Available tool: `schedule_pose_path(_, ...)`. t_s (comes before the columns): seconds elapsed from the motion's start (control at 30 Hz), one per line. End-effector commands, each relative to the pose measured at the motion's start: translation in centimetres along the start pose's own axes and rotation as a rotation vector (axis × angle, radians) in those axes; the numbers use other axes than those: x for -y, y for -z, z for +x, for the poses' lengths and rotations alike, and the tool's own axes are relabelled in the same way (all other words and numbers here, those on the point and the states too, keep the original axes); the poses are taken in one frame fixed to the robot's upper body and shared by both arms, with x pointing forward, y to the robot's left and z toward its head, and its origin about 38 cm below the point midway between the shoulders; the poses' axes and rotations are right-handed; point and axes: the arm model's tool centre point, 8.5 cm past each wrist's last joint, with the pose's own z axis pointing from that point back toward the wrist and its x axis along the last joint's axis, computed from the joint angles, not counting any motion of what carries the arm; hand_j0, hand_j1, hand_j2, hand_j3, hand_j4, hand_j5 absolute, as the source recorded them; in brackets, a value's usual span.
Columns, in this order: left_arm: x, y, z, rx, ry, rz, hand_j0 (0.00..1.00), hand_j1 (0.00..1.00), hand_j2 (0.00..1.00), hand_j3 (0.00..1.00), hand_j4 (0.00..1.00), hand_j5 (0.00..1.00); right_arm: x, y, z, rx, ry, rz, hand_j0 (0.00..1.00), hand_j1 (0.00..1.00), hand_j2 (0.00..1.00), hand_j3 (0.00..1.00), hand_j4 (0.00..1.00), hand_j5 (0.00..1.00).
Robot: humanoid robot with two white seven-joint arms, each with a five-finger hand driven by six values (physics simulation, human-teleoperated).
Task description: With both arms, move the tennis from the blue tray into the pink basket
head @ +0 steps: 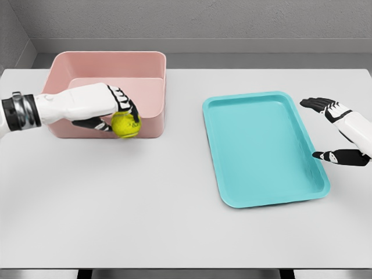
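Left hand (110, 110) has its fingers curled around the tennis ball (126, 124), holding it at the front wall of the pink basket (104, 64), seemingly not yet over the rim. Right hand (340, 131) hangs empty with fingers spread beside the blue tray's (264, 151) right edge. To finish cleanly, the ball should probably rise above the wall, move over the basket's inside, then be released low so it does not bounce out.

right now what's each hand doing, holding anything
left hand: shut on the tennis ball, at the pink basket's front wall
right hand: open, empty, beside the blue tray
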Motion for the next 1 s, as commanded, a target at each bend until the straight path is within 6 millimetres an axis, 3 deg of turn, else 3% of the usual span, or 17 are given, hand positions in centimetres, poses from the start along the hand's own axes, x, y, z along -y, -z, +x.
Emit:
schedule_pose_path(0.0, -0.3, -0.4, -0.7, -0.024, -0.011, 0.014, 0.61, 0.61, 0.61, 0.61, 0.61, 0.61, 0.1, 0.0, 0.0, 0.002, 0.006, -0.005, 1.0, 1.0, 1.0, 1.0, 1.0, 1.0)
schedule_pose_path(0.2, -3.5, -3.4, -6.0, -0.184, -0.033, 0.09, 0.61, 0.61, 0.61, 0.61, 0.61, 0.61, -0.1, -0.2, 0.0, -0.001, 0.009, 0.001, 1.0, 1.0, 1.0, 1.0, 1.0, 1.0)
schedule_pose_path(0.3, -5.7, -5.2, -11.4, -0.342, -0.121, 0.18, 0.62, 0.62, 0.62, 0.62, 0.62, 0.62, -0.2, -0.2, 0.0, -0.002, 0.011, 0.001, 1.0, 1.0, 1.0, 1.0, 1.0, 1.0)
schedule_pose_path(0.37, -4.6, -4.8, -11.4, -0.341, -0.14, 0.148, 0.7, 0.7, 0.7, 0.7, 0.7, 0.7, -0.2, -0.2, 0.0, -0.002, 0.01, 0.002, 1.0, 1.0, 1.0, 1.0, 1.0, 1.0)
schedule_pose_path(0.43, -4.9, -4.6, -10.8, -0.319, -0.133, 0.158, 1.0, 1.0, 1.0, 1.0, 1.0, 1.0, -0.2, -0.2, 0.0, -0.002, 0.01, 0.002, 1.0, 1.0, 1.0, 1.0, 1.0, 1.0)
schedule_pose_path(0.7, -4.9, -5.1, -9.5, -0.29, -0.106, 0.145, 1.0, 1.0, 1.0, 1.0, 1.0, 1.0, -0.2, -0.2, 0.0, -0.002, 0.011, 0.001, 1.0, 1.0, 1.0, 1.0, 1.0, 1.0)
schedule_pose_path(0.77, -4.2, -5.5, -8.6, -0.271, -0.096, 0.121, 1.0, 1.0, 1.0, 1.0, 1.0, 1.0, -0.2, -0.2, 0.0, -0.002, 0.011, 0.001, 1.0, 1.0, 1.0, 1.0, 1.0, 1.0)
schedule_pose_path(0.9, -2.6, -7.4, -8.4, -0.298, -0.103, 0.079, 1.0, 1.0, 1.0, 1.0, 1.0, 1.0, -0.2, -0.3, -0.2, -0.007, 0.013, 0.001, 1.0, 1.0, 1.0, 1.0, 1.0, 1.0)
schedule_pose_path(0.97, -3.1, -8.8, -8.2, -0.309, -0.082, 0.075, 1.0, 1.0, 1.0, 1.0, 1.0, 1.0, -0.2, -0.3, -0.2, -0.01, 0.015, 0.002, 1.0, 1.0, 1.0, 1.0, 1.0, 1.0)
